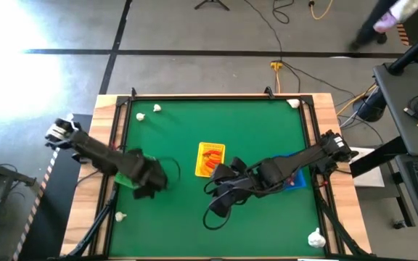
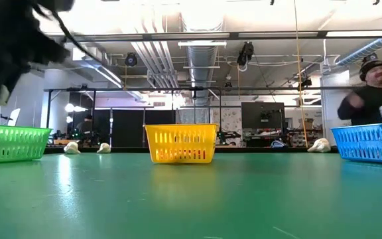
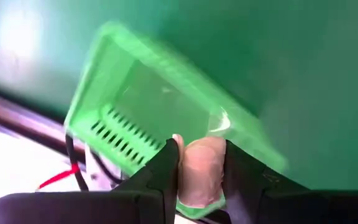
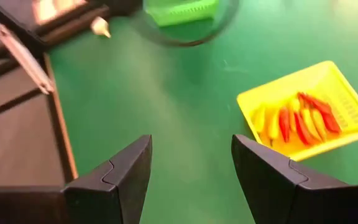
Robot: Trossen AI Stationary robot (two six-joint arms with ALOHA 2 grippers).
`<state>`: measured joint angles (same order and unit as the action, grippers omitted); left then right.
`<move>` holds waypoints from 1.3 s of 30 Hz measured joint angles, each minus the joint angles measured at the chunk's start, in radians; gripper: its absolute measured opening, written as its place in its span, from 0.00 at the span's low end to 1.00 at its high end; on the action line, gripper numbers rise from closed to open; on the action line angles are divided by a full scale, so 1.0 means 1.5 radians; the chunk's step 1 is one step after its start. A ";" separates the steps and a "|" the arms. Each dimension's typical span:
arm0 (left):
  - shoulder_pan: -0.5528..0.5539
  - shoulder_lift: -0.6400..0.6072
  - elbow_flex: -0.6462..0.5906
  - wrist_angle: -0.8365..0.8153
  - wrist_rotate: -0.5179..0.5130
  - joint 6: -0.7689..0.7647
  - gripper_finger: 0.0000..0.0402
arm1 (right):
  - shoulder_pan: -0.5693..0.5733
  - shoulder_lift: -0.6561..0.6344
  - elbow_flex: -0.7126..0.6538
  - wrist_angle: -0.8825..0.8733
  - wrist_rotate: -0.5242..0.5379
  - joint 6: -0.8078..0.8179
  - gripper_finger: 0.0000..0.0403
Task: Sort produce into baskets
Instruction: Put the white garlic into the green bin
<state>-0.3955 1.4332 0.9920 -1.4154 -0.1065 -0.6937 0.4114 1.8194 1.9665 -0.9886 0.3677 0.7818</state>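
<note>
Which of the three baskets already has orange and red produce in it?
The yellow basket, mid-table: orange and red pieces lie inside it. No such pieces show in the green basket or blue basket.

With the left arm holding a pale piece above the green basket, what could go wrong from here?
1. The left hand pinches the pale piece over the near wall of the green basket, not its middle. Released here, it may hit the rim and fall outside.
2. The basket sits near the table's edge, so a stray piece might roll off.
3. The right hand waits open near the yellow basket; a careless move may push it.
</note>
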 joint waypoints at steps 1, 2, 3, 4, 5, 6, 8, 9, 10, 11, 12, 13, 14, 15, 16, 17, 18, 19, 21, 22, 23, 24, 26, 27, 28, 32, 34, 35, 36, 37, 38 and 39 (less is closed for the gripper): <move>0.031 -0.018 -0.024 0.004 0.002 -0.012 0.20 | 0.000 0.000 0.010 0.000 0.000 -0.006 0.53; 0.064 -0.032 -0.048 0.012 0.005 -0.022 0.20 | 0.000 -0.001 0.018 0.001 0.000 -0.010 0.52; 0.097 -0.040 -0.068 0.023 0.006 -0.028 0.20 | 0.000 -0.001 0.025 0.001 0.000 -0.013 0.52; 0.130 -0.046 -0.089 0.036 0.007 -0.031 0.20 | 0.000 -0.001 0.030 0.000 0.000 -0.016 0.52; 0.160 -0.049 -0.107 0.053 0.008 -0.032 0.20 | 0.000 -0.001 0.034 0.000 0.000 -0.016 0.52; 0.185 -0.050 -0.120 0.065 0.012 -0.030 0.20 | 0.000 -0.001 0.037 0.000 0.000 -0.017 0.52; 0.227 -0.046 -0.143 0.101 0.023 -0.017 0.20 | 0.000 -0.001 0.039 0.002 0.000 -0.016 0.52; 0.243 -0.043 -0.152 0.123 0.025 -0.010 0.20 | 0.000 -0.001 0.039 0.002 0.000 -0.016 0.52; 0.257 -0.040 -0.157 0.137 0.025 -0.001 0.20 | 0.000 -0.001 0.039 0.001 0.000 -0.016 0.52; 0.271 -0.036 -0.162 0.149 0.025 0.011 0.21 | 0.000 -0.001 0.038 0.001 0.000 -0.016 0.52; 0.281 -0.034 -0.164 0.157 0.025 0.020 0.21 | 0.000 -0.001 0.038 0.001 0.000 -0.015 0.52; 0.290 -0.031 -0.166 0.167 0.024 0.030 0.22 | 0.000 -0.001 0.037 0.001 0.000 -0.012 0.52; 0.298 -0.030 -0.167 0.176 0.022 0.041 0.22 | 0.000 -0.001 0.037 0.001 0.000 -0.011 0.52; 0.304 -0.029 -0.168 0.186 0.016 0.048 0.23 | 0.000 -0.001 0.037 0.001 0.000 -0.010 0.52; 0.310 -0.030 -0.168 0.196 0.009 0.054 0.23 | 0.000 -0.001 0.037 0.001 0.000 -0.010 0.52; 0.317 -0.030 -0.169 0.207 0.008 0.061 0.24 | 0.000 -0.001 0.037 0.001 0.000 -0.010 0.52; 0.324 -0.030 -0.169 0.219 0.008 0.069 0.25 | 0.000 -0.001 0.037 0.001 0.000 -0.010 0.52; 0.331 -0.030 -0.169 0.229 0.007 0.073 0.26 | 0.001 -0.001 0.037 0.001 0.000 -0.009 0.52; 0.349 -0.030 -0.169 0.235 0.007 0.075 0.29 | 0.002 -0.001 0.037 0.001 0.000 -0.004 0.52; 0.359 -0.030 -0.169 0.236 0.007 0.080 0.30 | 0.002 -0.001 0.037 0.001 -0.001 -0.001 0.52; 0.371 -0.030 -0.169 0.239 0.005 0.088 0.32 | 0.002 -0.001 0.037 0.001 -0.001 0.000 0.52; 0.384 -0.030 -0.169 0.240 -0.001 0.096 0.34 | 0.002 -0.001 0.037 0.000 -0.001 0.000 0.52; 0.410 -0.030 -0.167 0.235 -0.011 0.106 0.37 | 0.002 -0.001 0.037 0.000 -0.001 0.000 0.52; 0.423 -0.031 -0.165 0.233 -0.016 0.108 0.39 | 0.002 -0.001 0.037 0.000 -0.001 -0.002 0.52; 0.436 -0.032 -0.163 0.234 -0.020 0.109 0.40 | 0.002 -0.001 0.037 0.000 -0.001 -0.007 0.52; 0.465 -0.045 -0.145 0.223 -0.024 0.110 0.43 | 0.002 -0.001 0.037 0.000 -0.002 -0.017 0.52; 0.466 -0.051 -0.126 0.202 -0.027 0.110 0.44 | 0.002 -0.001 0.037 0.000 -0.003 -0.020 0.52; 0.466 -0.055 -0.113 0.185 -0.028 0.109 0.43 | 0.002 -0.001 0.037 0.000 -0.003 -0.021 0.52; 0.465 -0.059 -0.100 0.165 -0.028 0.107 0.43 | 0.002 -0.001 0.037 0.000 -0.002 -0.021 0.52; 0.461 -0.065 -0.085 0.141 -0.027 0.102 0.42 | 0.002 -0.001 0.037 0.000 -0.002 -0.021 0.52; 0.454 -0.071 -0.070 0.118 -0.027 0.091 0.41 | 0.002 -0.001 0.037 0.001 -0.001 -0.021 0.52; 0.442 -0.082 -0.056 0.098 -0.024 0.073 0.41 | 0.004 -0.001 0.037 0.003 -0.001 -0.021 0.52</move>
<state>0.2677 1.3103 0.9075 -1.2686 -0.1427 -0.5839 0.4171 1.8187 2.0220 -0.9844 0.3669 0.7509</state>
